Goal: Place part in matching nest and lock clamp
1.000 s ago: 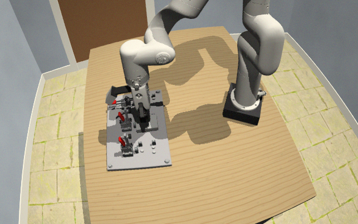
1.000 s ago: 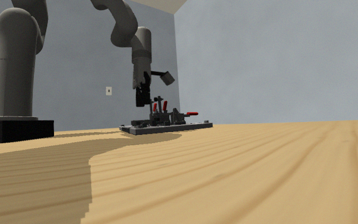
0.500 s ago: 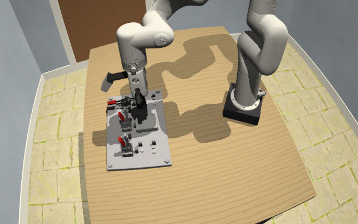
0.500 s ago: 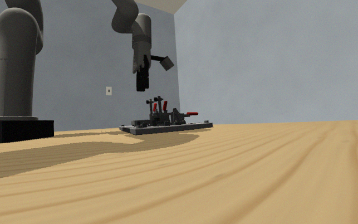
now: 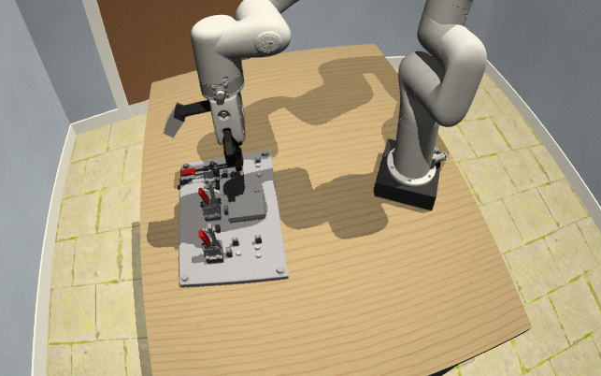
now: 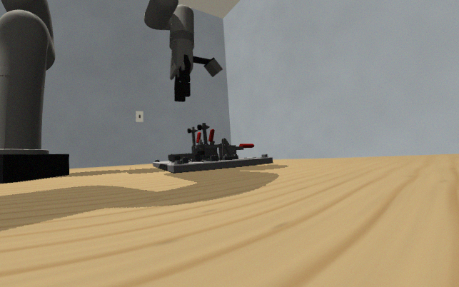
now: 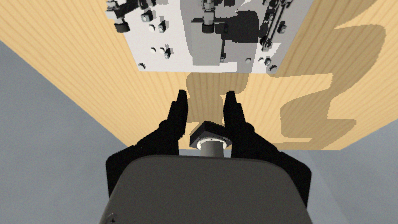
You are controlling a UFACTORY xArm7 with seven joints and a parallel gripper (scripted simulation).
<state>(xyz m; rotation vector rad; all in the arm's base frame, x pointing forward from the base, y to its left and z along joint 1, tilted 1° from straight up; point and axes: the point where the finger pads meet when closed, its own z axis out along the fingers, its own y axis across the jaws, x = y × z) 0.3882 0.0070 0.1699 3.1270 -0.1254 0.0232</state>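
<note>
So the gripper was half open and holding nothing, with the part well below in the middle nest, long axis seemingly left-right, its raised clamp just left.

Counter: wood top, fixture and arm base on it.
Light wood-grain counter; flat grey fixture plate lies toward its left side in the top view, black square arm base sits at right, well apart; arm shadows fall between.
</note>
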